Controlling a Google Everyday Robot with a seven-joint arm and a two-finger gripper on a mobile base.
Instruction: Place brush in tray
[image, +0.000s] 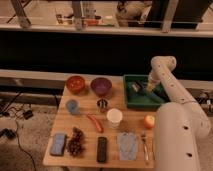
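Note:
The green tray (142, 100) stands at the back right of the wooden table. The brush (135, 86) shows inside it at the left as a pale tan head with a dark handle running toward the gripper. My gripper (148, 88) reaches down from the white arm into the tray, right beside the brush's handle end. I cannot tell whether it is touching the brush.
An orange bowl (76, 84) and a purple bowl (101, 86) stand left of the tray. A white cup (114, 117), a blue cup (72, 106), a red pepper (95, 123), a black remote (102, 149), grapes (76, 141), a fork (145, 147) and an orange fruit (149, 121) lie on the table.

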